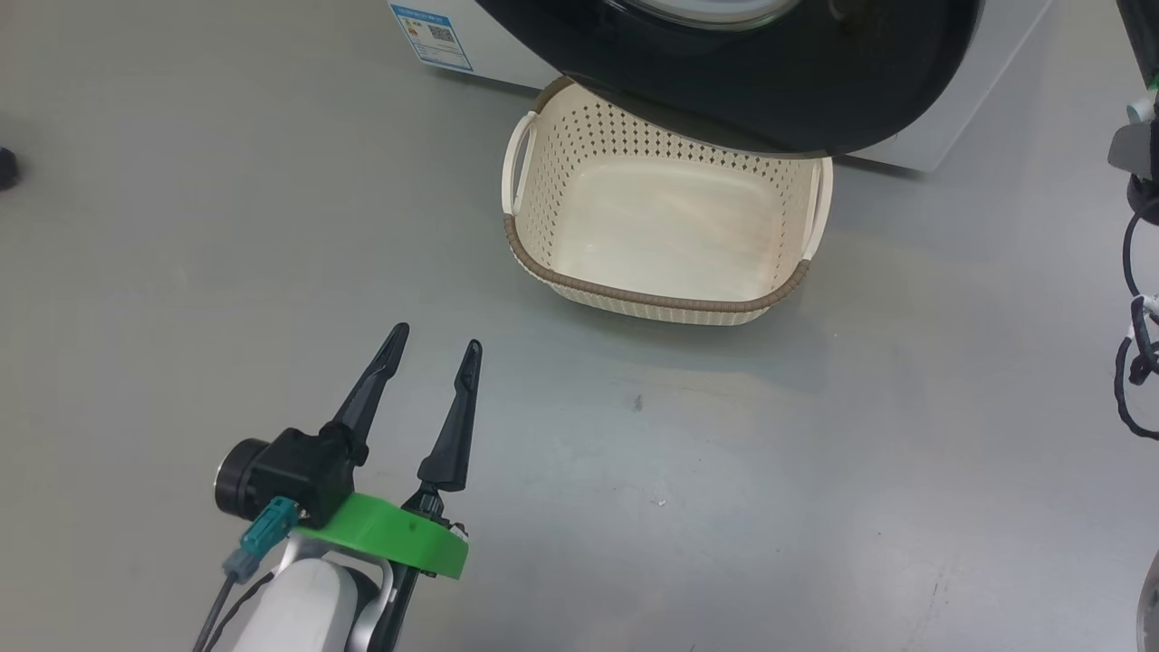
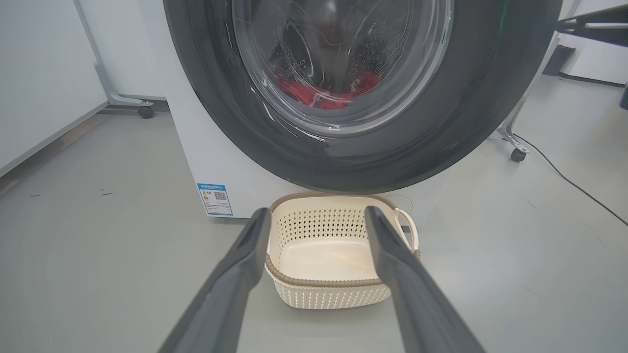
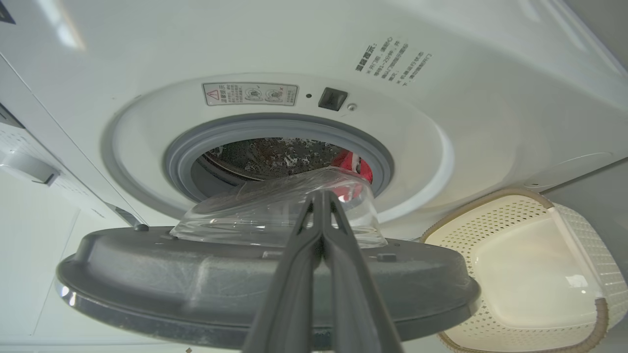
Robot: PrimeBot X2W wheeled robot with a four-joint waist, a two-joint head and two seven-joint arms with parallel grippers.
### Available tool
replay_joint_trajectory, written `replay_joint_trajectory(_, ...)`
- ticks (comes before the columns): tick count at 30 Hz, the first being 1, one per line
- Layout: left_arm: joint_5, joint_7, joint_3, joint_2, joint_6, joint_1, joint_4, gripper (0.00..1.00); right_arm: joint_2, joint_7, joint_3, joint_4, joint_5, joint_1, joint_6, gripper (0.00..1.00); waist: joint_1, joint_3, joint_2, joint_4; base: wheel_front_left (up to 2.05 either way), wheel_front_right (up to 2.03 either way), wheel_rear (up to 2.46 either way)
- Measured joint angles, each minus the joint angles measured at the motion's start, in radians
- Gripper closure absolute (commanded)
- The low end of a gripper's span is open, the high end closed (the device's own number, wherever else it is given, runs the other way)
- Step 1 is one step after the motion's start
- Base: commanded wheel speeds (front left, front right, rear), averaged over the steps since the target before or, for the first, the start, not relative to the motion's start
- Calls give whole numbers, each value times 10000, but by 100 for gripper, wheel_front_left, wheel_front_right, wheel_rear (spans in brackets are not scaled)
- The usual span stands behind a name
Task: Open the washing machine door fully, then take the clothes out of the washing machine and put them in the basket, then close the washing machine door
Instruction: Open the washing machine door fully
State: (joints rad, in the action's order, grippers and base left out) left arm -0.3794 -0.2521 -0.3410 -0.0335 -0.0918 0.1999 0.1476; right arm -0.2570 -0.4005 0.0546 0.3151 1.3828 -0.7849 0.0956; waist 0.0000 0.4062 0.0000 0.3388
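My left fingers (image 1: 455,426) hang spread wide above the floor (image 1: 815,453); my right fingers (image 3: 297,274), pressed together, point at the washing machine door (image 3: 147,279).

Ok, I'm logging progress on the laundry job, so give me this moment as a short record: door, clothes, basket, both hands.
door: washing machine door partly open, swung out above the basket
clothes: red clothes inside the drum of the washing machine
basket: empty, on the floor in front of the machine
left hand: left hand open, holding nothing, over the floor
right hand: right hand shut, fingers at the door's inner side
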Motion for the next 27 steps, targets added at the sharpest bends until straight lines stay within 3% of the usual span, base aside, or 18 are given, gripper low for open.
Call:
replay_joint_trajectory(11,-98,0,-150,4,127,101,8,0,244,-1137,299,823,1062,-862,307,100,0,74,0,181,0,0,0)
replay_joint_trajectory(27,-167,0,-249,4,176,118,40,0,247,-2349,35,1724,1427,-1245,313,100,0,57,0,345,0,0,0)
